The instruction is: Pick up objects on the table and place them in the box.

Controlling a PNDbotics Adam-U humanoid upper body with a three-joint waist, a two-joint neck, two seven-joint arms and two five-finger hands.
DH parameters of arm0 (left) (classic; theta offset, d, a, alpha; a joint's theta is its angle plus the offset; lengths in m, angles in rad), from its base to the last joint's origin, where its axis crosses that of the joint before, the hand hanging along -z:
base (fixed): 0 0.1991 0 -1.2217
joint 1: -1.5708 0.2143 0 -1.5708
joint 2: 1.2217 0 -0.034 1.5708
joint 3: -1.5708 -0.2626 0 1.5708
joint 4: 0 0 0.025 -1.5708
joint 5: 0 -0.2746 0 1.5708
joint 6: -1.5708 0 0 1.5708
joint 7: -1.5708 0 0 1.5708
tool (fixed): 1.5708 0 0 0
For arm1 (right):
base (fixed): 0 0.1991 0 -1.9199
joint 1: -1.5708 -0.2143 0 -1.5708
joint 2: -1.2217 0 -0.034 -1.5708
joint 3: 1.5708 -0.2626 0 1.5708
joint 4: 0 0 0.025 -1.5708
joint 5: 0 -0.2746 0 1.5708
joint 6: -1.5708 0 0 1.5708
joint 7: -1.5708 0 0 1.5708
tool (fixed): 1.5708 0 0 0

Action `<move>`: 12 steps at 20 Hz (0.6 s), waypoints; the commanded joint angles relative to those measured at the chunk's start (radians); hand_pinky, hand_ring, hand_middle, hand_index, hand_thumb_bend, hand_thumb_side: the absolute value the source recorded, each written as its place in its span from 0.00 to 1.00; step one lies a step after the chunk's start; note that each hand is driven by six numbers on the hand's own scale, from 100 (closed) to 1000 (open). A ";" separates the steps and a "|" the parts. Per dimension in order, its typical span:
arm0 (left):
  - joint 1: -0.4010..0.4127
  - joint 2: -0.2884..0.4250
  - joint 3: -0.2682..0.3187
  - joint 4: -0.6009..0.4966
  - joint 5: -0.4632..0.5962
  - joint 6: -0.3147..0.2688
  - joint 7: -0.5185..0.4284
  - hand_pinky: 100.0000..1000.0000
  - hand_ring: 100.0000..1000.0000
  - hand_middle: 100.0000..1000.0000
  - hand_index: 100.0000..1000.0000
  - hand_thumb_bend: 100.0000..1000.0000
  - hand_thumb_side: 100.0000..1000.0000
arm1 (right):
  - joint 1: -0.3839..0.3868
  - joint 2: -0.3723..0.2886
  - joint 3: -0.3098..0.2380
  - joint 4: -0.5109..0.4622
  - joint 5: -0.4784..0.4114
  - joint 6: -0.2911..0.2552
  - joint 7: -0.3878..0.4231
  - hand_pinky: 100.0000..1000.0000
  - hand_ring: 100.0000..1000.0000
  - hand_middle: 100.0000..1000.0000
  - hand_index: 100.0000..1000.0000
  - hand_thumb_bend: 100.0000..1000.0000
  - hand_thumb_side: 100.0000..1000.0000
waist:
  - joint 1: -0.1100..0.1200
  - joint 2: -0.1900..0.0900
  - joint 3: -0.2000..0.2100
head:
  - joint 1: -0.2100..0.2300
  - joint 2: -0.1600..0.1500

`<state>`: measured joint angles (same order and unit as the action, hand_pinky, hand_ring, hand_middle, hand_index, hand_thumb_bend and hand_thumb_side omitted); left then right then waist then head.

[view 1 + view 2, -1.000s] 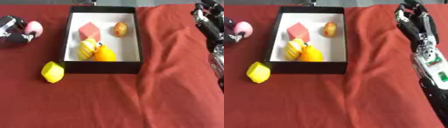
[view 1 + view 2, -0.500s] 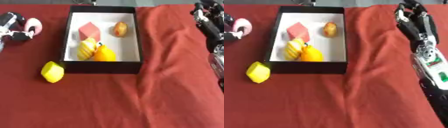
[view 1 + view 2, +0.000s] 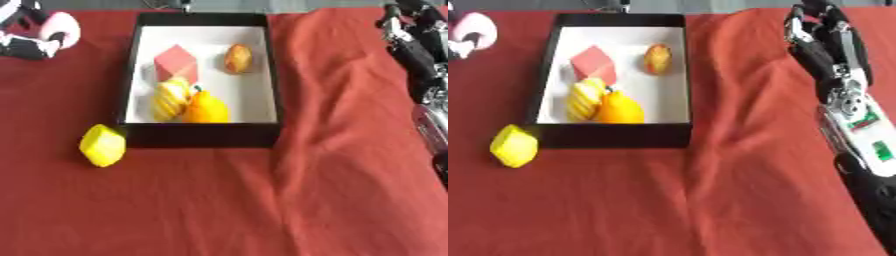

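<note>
Left hand (image 3: pixel 31 35) sits up at ten o'clock, fingers curled round a pale pink rounded object (image 3: pixel 63 26), just off the left wall of the box (image 3: pixel 201 136) and not yet over it. Over at two o'clock the right hand (image 3: pixel 820 27) hangs idle above the cloth, fingers relaxed and holding nothing, with its black-and-silver forearm running down the right edge. Progress looks well along: four pieces are already lying on the box's white floor, namely a red cube (image 3: pixel 176 61) with crisp flat faces, a small golden-brown oval piece (image 3: pixel 237 58) at the far right, a yellow ribbed piece (image 3: pixel 170 97) with pale stripes, and a smooth orange piece (image 3: pixel 206 108) touching it at the near wall. What remains, judging from the layout, is the pink object in the left hand and the yellow blocky object (image 3: pixel 102 145) at eight o'clock, which rests on the bench just outside the box's near-left corner. The box is a shallow rectangular tray with black walls and a matte white bottom. A deep red cloth (image 3: pixel 262 210) covers the bench, soft and rumpled, with folds running down to the right of the box.
</note>
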<state>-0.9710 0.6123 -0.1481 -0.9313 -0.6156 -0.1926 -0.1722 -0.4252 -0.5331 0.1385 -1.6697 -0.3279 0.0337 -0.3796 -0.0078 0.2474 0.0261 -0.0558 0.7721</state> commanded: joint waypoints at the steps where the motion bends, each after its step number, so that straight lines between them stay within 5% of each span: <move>1: -0.049 0.036 -0.026 -0.119 0.059 -0.005 -0.046 0.56 0.59 0.54 0.44 0.09 0.00 | -0.011 -0.035 -0.019 -0.031 -0.007 -0.009 -0.006 0.94 0.73 0.75 0.83 0.00 0.22 | 0.002 -0.029 0.001 | -0.005 -0.002; 8: -0.149 -0.077 -0.146 -0.232 0.081 -0.041 -0.146 0.57 0.59 0.54 0.45 0.12 0.00 | -0.033 -0.062 -0.043 -0.059 0.002 -0.020 -0.030 0.94 0.73 0.75 0.83 0.00 0.19 | 0.000 -0.035 -0.009 | 0.008 -0.002; 9: -0.160 -0.093 -0.164 -0.233 0.077 -0.048 -0.159 0.57 0.59 0.54 0.45 0.14 0.00 | -0.035 -0.064 -0.044 -0.060 0.002 -0.020 -0.032 0.94 0.73 0.75 0.83 0.00 0.11 | 0.001 -0.036 -0.010 | 0.009 -0.002; 12: -0.176 -0.130 -0.208 -0.206 0.050 -0.072 -0.195 0.57 0.59 0.54 0.45 0.15 0.00 | -0.040 -0.063 -0.044 -0.056 0.001 -0.019 -0.032 0.93 0.73 0.75 0.83 0.00 0.08 | 0.006 -0.037 -0.014 | 0.014 -0.002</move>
<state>-1.1197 0.4815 -0.3438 -1.1323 -0.5562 -0.2559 -0.3520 -0.4491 -0.5633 0.1061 -1.7070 -0.3278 0.0161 -0.4079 -0.0010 0.2383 0.0132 -0.0454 0.7721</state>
